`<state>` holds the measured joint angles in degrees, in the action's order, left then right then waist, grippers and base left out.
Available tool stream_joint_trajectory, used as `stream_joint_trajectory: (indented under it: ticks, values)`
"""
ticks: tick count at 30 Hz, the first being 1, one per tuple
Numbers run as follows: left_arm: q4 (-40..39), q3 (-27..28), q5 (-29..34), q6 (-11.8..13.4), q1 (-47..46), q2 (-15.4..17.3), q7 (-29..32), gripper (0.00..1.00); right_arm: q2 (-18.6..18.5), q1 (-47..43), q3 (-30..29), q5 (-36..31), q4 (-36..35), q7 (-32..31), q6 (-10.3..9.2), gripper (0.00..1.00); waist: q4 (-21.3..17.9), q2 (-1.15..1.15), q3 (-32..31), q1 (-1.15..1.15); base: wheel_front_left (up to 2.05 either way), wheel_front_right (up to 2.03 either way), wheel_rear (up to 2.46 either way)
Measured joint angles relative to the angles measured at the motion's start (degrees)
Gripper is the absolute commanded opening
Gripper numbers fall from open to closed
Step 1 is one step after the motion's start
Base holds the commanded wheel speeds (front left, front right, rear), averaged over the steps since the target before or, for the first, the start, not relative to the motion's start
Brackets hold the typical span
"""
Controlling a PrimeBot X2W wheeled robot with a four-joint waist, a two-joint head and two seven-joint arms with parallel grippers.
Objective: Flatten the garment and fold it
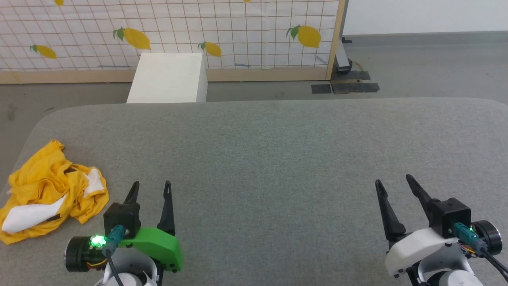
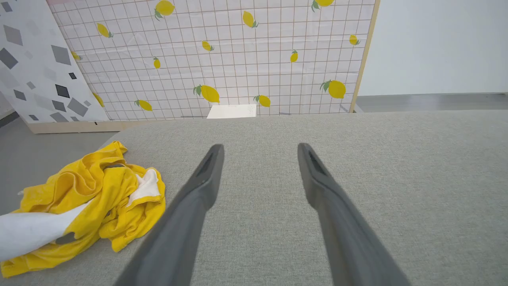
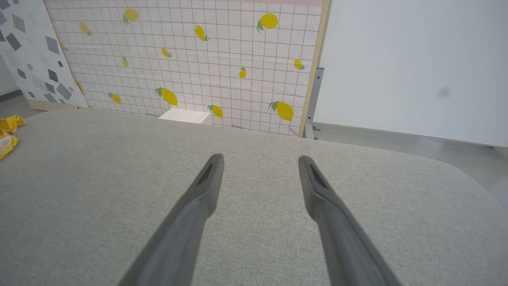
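Lying crumpled, yellow garment (image 1: 47,186), left gripper (image 1: 152,183) spread nearby

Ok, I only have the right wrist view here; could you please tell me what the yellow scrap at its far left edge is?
Observer: It is a yellow cotton T-shirt, crumpled in a heap with a white patch showing.
Operator: Thank you. Is the left hand touching it?
Observer: No, that hand is open and apart from it; the heap lies to its left.
Operator: Where on the grey fabric surface does it lie?
Observer: Right at the surface's left edge.
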<state>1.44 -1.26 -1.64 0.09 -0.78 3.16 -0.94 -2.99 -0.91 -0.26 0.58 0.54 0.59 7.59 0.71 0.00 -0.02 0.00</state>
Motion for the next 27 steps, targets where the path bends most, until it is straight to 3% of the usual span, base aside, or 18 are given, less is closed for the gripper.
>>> stream_joint_trajectory:
  ticks: [27]
  values:
    - [2.53,-1.40,-3.43,2.61,-0.15,0.74,-3.05,1.00,0.01,0.00,0.32,1.65,1.69,2.03,0.00,1.00,8.68,0.00,-0.65,0.00,0.00,0.00,0.00]
